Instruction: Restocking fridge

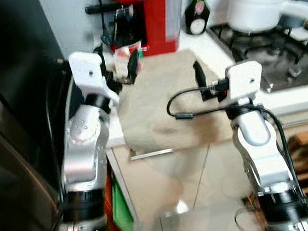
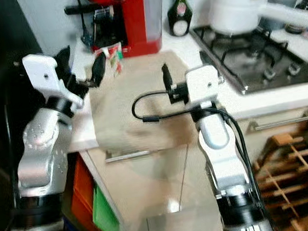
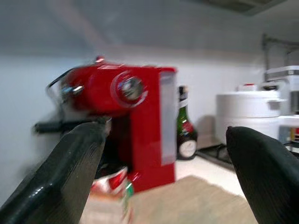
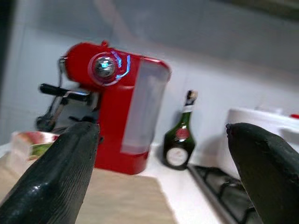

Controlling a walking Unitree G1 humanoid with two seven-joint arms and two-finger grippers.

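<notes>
Beige cloth (image 1: 164,109) covers the surface (image 1: 212,43) at frame centre; the red coffee machine (image 1: 152,16) stands at upper centre. Just before it, touching the cloth's far edge, stands the small carton (image 1: 122,61), judged the item to restock. Left pincer (image 1: 117,65) hovers short of the carton, fingers apart, not yet clamped. Right pincer (image 1: 199,76) hovers mid-frame, fingers spread. Advance until the carton sits between the pads, then close squarely; avoid nudging it into the machine.

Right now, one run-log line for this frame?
left gripper: open, short of carton | right gripper: open, over mat | carton: on counter by red machine
</notes>
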